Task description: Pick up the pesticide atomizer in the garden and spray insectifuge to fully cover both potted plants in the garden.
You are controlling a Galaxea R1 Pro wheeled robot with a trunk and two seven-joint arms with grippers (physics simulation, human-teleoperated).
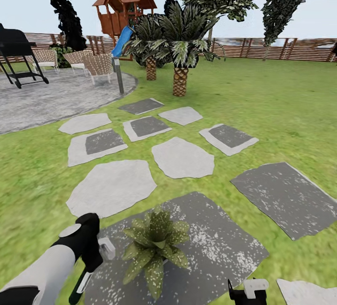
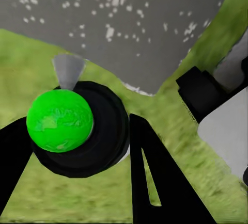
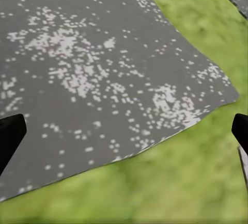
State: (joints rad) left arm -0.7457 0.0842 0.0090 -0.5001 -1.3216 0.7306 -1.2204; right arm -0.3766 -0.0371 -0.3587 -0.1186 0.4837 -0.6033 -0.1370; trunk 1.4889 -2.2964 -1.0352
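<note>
- Head view: a potted plant (image 1: 154,244) with broad speckled pointed leaves stands on a dark, white-flecked stepping stone (image 1: 224,244); the left gripper (image 1: 89,267) just beside it carries the slim pesticide atomizer (image 1: 83,282).
- Left wrist view: black fingers (image 2: 155,177) closed around the atomizer's round glossy-green top.
- Right wrist view: right gripper (image 3: 124,133) fingertips wide apart, holding nothing, above stone and blurred lawn (image 3: 170,182).

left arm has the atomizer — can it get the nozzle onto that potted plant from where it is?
Probably yes. The left gripper holds the pesticide atomizer right beside the potted plant on the dark stepping stone, with nothing between them. Where the nozzle points is hard to tell, so the wrist may need turning.
</note>
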